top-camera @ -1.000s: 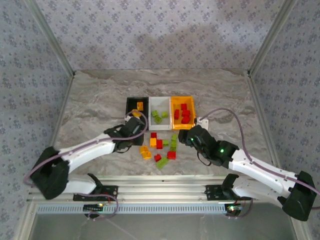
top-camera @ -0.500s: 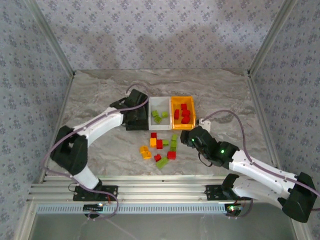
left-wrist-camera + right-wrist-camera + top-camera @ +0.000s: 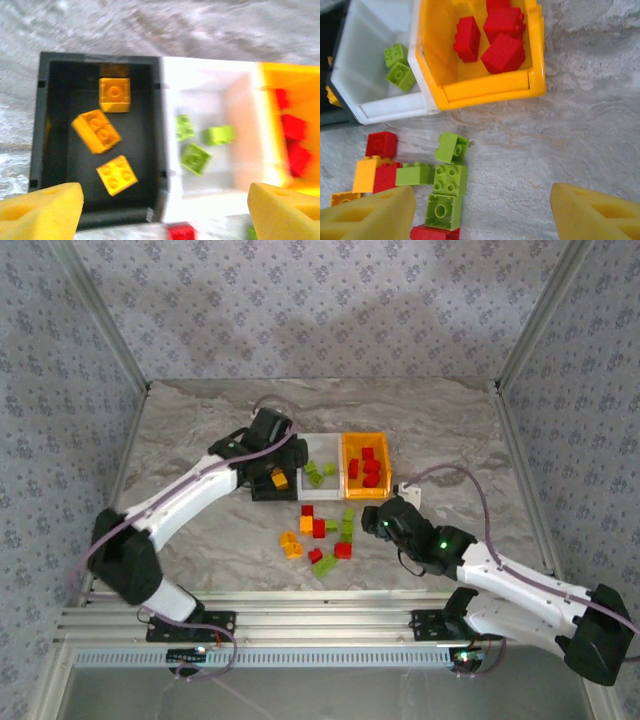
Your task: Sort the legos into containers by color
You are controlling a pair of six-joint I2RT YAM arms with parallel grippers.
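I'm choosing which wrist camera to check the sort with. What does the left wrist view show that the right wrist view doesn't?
Left wrist: the whole inside of the black bin, holding three orange-yellow bricks; the right wrist view catches just that bin's edge. Right wrist: the loose pile of green, red and orange-yellow bricks, unsorted on the table. Both: the white bin with green bricks, and the orange-yellow bin with red bricks.

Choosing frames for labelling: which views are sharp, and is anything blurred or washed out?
Left wrist view: blurred toward the right and bottom, white bin washed out, glare bleeding into the orange-yellow bin. Right wrist view: loose legos crisp, near fingers soft. Top view: evenly lit.
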